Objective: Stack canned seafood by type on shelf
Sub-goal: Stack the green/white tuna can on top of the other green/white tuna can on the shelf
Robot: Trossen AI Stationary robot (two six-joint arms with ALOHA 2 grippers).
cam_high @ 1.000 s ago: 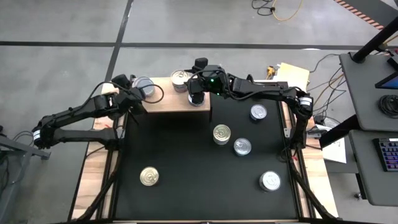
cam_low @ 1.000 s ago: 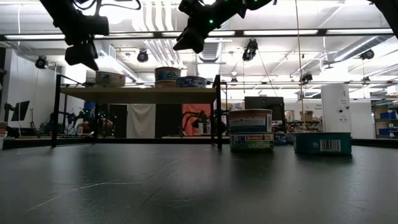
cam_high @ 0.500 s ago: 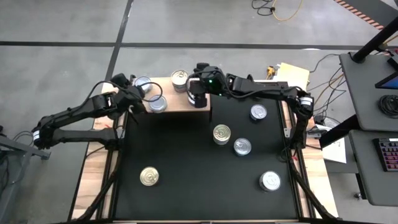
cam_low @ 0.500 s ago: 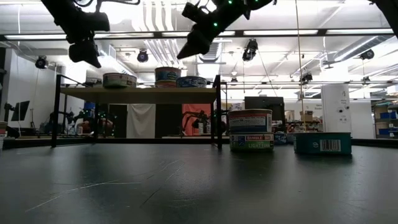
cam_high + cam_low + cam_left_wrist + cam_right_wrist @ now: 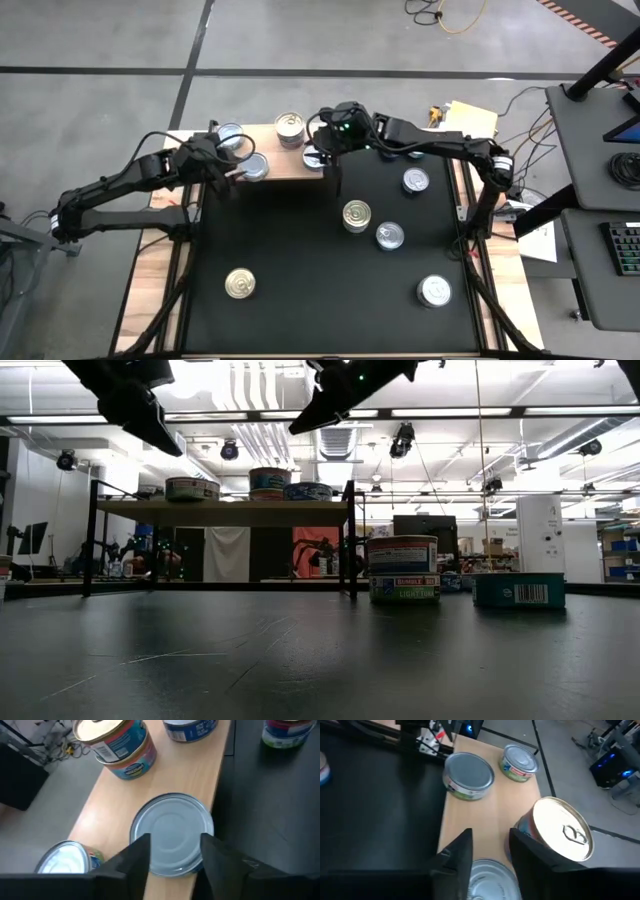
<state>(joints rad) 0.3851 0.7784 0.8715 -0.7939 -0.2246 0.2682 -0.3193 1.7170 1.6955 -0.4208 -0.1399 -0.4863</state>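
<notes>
Lifting: both grippers risen off shelf (image 5: 285, 165) cans.

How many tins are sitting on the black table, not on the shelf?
7 round metal tins: a gold-topped tin near-left, a gold-topped tin mid-table, a silver-topped tin beside it, three far-right, one near-right. Any stacked underneath would be hidden.

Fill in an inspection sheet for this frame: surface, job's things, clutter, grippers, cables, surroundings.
Surface: black table, bare between cans.
Job's things: wooden shelf holds four spots of cans, one a two-can stack; seven cans on the table, including a gold-topped can.
Clutter: nothing seen.
Grippers: left gripper above a silver-topped can; right gripper above the shelf; both empty.
Cables: yellow cable on the floor.
Surroundings: desk beside the table.
</notes>
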